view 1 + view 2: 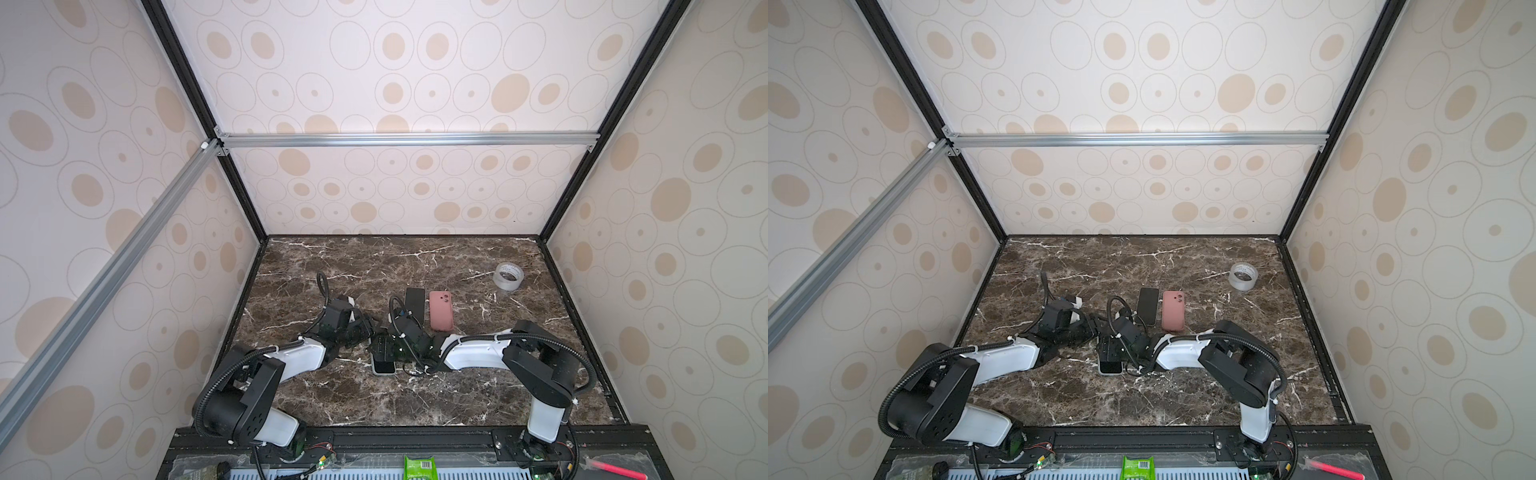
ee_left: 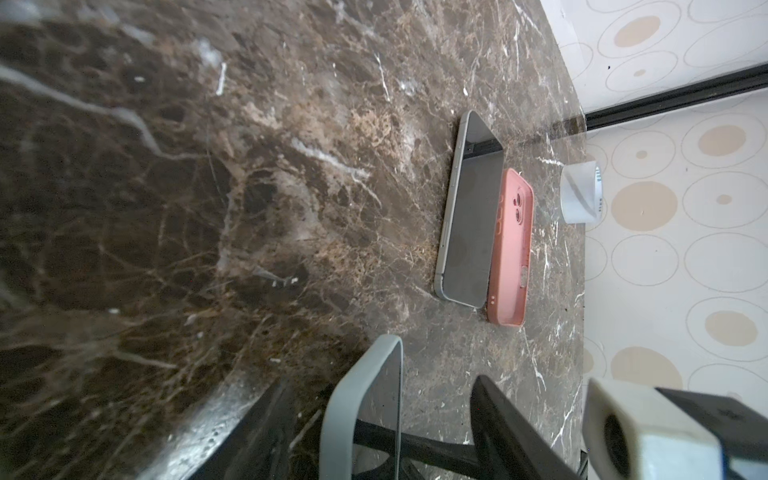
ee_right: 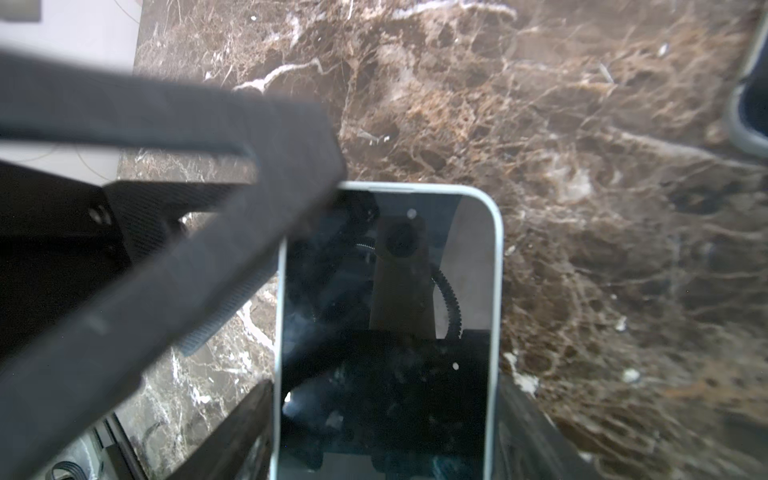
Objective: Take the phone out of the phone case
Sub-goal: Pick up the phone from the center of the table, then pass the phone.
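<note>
**Both top views:** A dark marble surface (image 1: pixel 415 399) lies inside a booth with spotted walls. Two robot arms reach in from the near edge and meet at the middle. A phone (image 1: pixel 383 365) lies there, screen up, seated in a grey case (image 1: pixel 383 373). Only its near end shows. The rest is covered by the left gripper (image 1: pixel 371 332) and the right gripper (image 1: pixel 382 353). Just beyond them lie a bare phone (image 1: pixel 414 305) and a pink case (image 1: pixel 440 309), side by side. A roll of tape (image 1: pixel 508 275) stands well apart, toward the far right corner.

**Left wrist view:** The left gripper (image 2: pixel 380 384) has one dark finger on either side of one end of the grey case (image 2: pixel 345 399). A gap shows between each of the fingers (image 2: pixel 498 415) and the case, so the jaws stand apart and grip nothing. Farther off are the bare phone (image 2: pixel 471 216), the pink case (image 2: pixel 511 249) and the roll of tape (image 2: pixel 579 193).

**Right wrist view:** The phone (image 3: pixel 386 332) fills the middle, and its dark screen reflects the arm above. The pale rim of the grey case (image 3: pixel 496 249) runs round it. The fingers (image 3: pixel 241 432) of the right gripper (image 3: pixel 386 407) lie against the two long sides of the case, clamping it. A blurred finger of the left gripper crosses one far corner of the phone.
</note>
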Motion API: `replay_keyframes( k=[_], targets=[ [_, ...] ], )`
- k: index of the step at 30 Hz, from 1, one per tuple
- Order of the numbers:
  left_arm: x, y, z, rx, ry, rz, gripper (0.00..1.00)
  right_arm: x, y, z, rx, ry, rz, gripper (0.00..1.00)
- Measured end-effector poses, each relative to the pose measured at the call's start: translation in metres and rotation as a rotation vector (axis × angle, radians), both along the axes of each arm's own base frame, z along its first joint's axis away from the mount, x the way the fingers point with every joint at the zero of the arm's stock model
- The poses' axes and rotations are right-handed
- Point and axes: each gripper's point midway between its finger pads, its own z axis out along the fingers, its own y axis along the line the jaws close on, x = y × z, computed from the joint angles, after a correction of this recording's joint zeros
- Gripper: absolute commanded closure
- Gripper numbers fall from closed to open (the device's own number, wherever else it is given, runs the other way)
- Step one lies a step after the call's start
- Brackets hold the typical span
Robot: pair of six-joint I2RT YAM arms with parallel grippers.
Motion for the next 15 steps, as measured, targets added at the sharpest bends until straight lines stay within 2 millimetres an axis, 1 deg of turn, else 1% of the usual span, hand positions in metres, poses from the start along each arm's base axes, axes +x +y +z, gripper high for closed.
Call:
replay_keyframes(
  k=[6,12,15],
  targets=[
    [-0.007,0.000,-0.007,0.020,0.029,-0.016,0.55,0.001,0.000,0.000,0.008,0.006,-0.006,0.31],
    [-0.009,0.000,-0.012,0.028,0.045,-0.022,0.70,0.001,0.000,0.000,0.009,0.008,-0.008,0.30],
    [-0.009,-0.001,-0.011,0.024,0.043,-0.026,0.74,0.002,0.000,0.000,0.012,0.008,-0.008,0.29]
  ],
)
